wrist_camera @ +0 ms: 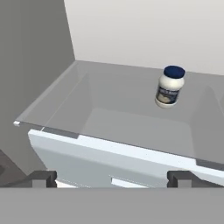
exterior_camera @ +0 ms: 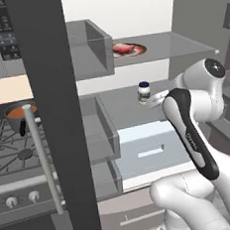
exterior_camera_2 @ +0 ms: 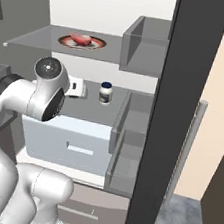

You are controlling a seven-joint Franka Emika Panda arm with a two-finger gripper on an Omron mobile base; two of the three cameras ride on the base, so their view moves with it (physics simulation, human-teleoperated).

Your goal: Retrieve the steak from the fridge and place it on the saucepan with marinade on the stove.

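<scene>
So the claw (wrist_camera: 111,177) is spread as wide as it goes with nothing in it, parked just in front of the fridge's (exterior_camera_2: 182,93) middle glass shelf (wrist_camera: 118,105). Both fingertips (wrist_camera: 41,178) sit right at that shelf's front edge, above the pale crisper drawer (wrist_camera: 109,162). There's lots of free shelf straight ahead; the only thing on it is a little white jar (wrist_camera: 169,86) with a dark blue lid, standing upright toward the back right. Its label is too blurry to read.

The steak (exterior_camera: 123,48) is one shelf up, lying on a round plate (exterior_camera: 139,50) well back from the edge, with bare glass to its right. Grey door bins (exterior_camera: 88,45) box in the left side.

Past the open fridge door, the saucepan (exterior_camera: 21,113) with orange-red liquid sits on the stove (exterior_camera: 11,152) grates, handle pointing toward the front. The stove knobs (exterior_camera: 12,201) have no readable markings.
</scene>
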